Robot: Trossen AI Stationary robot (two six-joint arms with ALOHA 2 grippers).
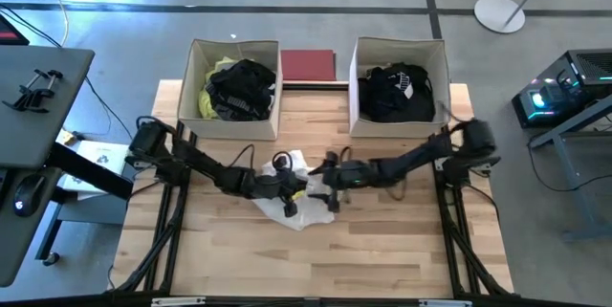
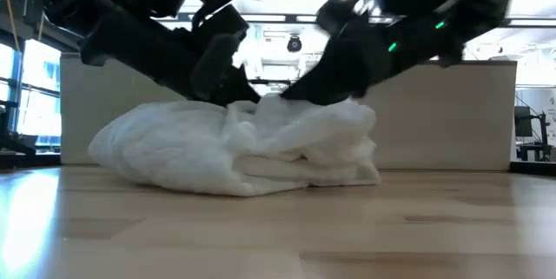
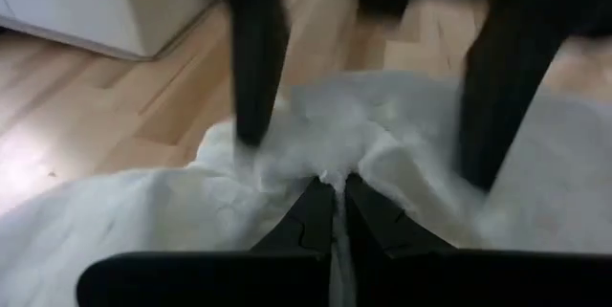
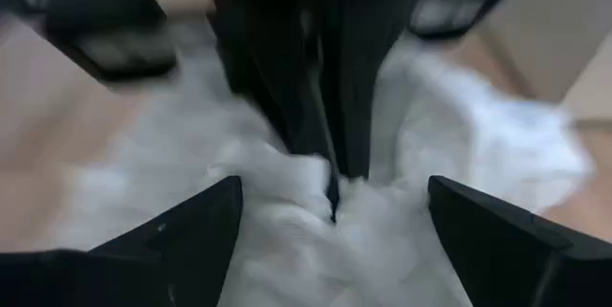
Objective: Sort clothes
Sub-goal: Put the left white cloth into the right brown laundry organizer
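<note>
A white garment (image 1: 287, 209) lies bunched on the middle of the table; it also shows in the low view (image 2: 234, 153). My left gripper (image 3: 337, 192) comes from the table's left and is shut on it. My right gripper (image 4: 333, 185) comes from the right, wide open. Its two fingers (image 3: 253, 77) stand on either side of my left gripper's shut fingers (image 4: 325, 106), just over the cloth. The left box (image 1: 196, 77) holds black and neon yellow clothes (image 1: 234, 92). The right box (image 1: 442, 68) holds black clothes (image 1: 397, 92). My left gripper pinches a raised fold (image 3: 330, 168) near the middle of the white garment between its two fingertips. The fingers slant down from the table's left. The garment rests slack on the table, puckered up toward the pinch. My right gripper's fingertips are at the cloth's surface; whether they touch it I cannot tell.
The two beige fabric boxes stand at the table's far edge, with a flat dark red board (image 1: 308, 63) between them. The bare wooden table top (image 1: 316, 259) stretches toward the near edge. A desk (image 1: 38, 97) stands to the table's left.
</note>
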